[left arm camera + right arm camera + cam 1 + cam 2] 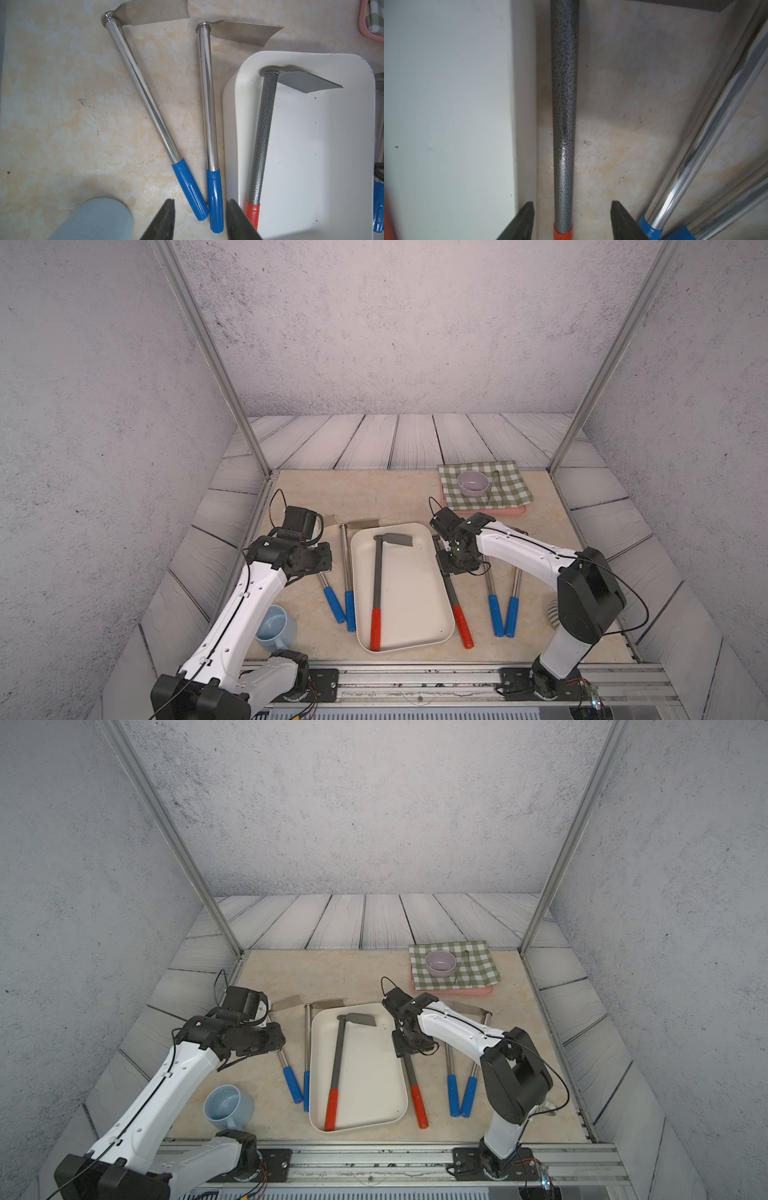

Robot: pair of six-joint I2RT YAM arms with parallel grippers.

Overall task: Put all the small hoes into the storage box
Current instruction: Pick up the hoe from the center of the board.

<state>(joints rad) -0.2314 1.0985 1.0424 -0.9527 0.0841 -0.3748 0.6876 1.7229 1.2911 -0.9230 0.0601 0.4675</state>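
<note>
The cream-white storage box [415,597] [370,1073] sits mid-table. In it lies a small hoe [377,572] [261,135] with a speckled grey shaft and a red grip. A second hoe of the same kind [462,626] [563,104] lies on the table along the box's right wall [523,104]. My right gripper [453,568] [572,204] is open low over it, one finger on each side of the shaft just above the red grip, without touching it. My left gripper [322,568] [200,200] is open and empty above the table, left of the box.
Two silver hoes with blue grips [334,605] [145,93] lie left of the box, and two more [496,614] [716,114] lie to its right. A light blue mug [274,628] stands front left. At the back right, a pink tray with green checked cloth [507,489] holds a bowl [473,483].
</note>
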